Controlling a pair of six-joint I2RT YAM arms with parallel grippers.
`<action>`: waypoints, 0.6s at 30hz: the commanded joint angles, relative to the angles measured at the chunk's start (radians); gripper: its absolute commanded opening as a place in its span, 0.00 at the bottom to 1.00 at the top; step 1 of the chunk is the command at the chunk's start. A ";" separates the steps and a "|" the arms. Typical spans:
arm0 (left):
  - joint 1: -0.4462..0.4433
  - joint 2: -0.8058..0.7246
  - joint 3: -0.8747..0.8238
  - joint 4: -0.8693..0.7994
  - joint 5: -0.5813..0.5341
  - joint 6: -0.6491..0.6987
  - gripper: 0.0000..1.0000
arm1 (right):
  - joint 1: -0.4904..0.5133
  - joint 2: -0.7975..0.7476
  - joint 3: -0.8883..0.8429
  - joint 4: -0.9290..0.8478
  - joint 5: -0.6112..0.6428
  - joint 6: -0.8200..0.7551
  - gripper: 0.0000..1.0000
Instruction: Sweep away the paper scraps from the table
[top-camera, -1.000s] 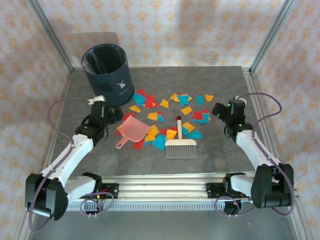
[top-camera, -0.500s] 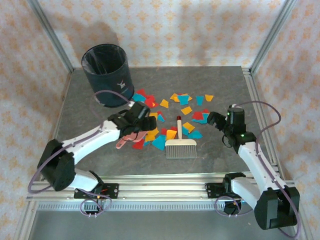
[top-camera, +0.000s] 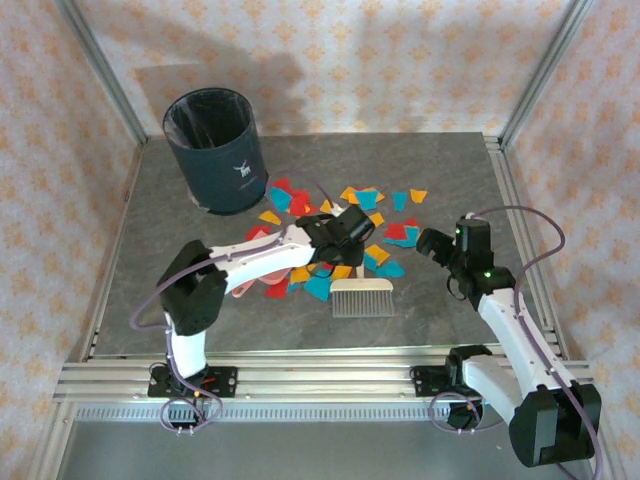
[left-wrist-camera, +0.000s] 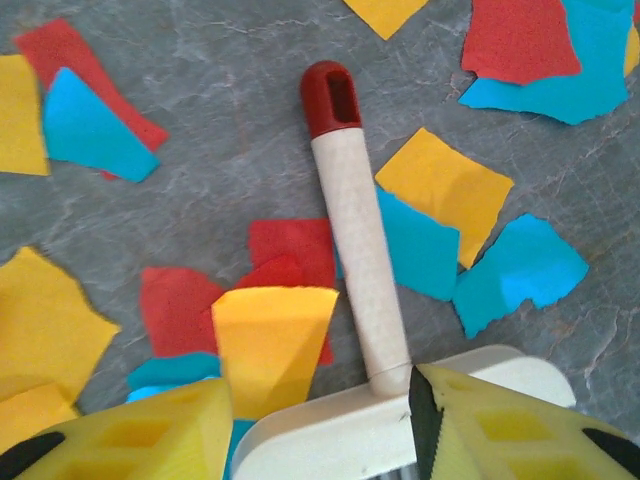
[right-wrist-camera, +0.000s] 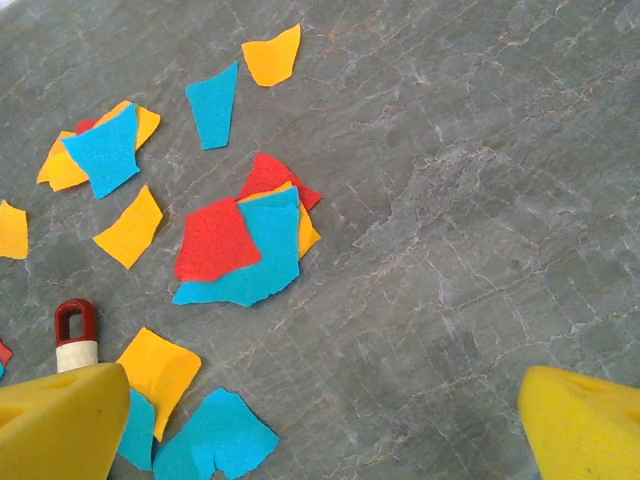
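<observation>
Plainly, nothing has yet been gathered: the small flat paper scraps in red, yellow-orange and cyan (top-camera: 278, 197) are strewn over the middle of the dark grey, marbled, stone-patterned surface (top-camera: 430, 160), between the dark round bin (top-camera: 215, 150) and the near rail.

The left tool (left-wrist-camera: 320, 400) is set over the cream-handled hand brush with the red tip (left-wrist-camera: 355, 250), its yellow fingers placed either side of the point where handle meets head. One finger appears pressed against the neck, while a gap is seen beside the other, so the brush is not yet clamped. The right tool (right-wrist-camera: 320, 400) is spread wide, with nothing between its fingers, above bare stone just right of the scraps.

Several faults can be foreseen. If the brush is caught off-centre, it may be twisted or dropped once lifted. A yellow-orange scrap lying beside the handle could be pinched in with it and the hold weakened. Because the left arm is stretched across the pink plastic dustpan (top-camera: 240, 290), the pan could be knocked aside or scraps dragged as the arm is drawn back. Light scraps may also be flicked wide by a hard stroke.
</observation>
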 joint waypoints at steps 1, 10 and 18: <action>-0.020 0.070 0.084 -0.102 -0.026 -0.025 0.46 | 0.008 -0.017 0.000 -0.026 0.034 0.008 0.99; -0.025 0.184 0.163 -0.092 0.016 -0.030 0.34 | 0.008 -0.017 -0.007 -0.045 0.043 -0.001 0.99; -0.024 0.255 0.220 -0.097 0.043 -0.021 0.35 | 0.008 -0.013 -0.020 -0.032 0.041 0.001 0.99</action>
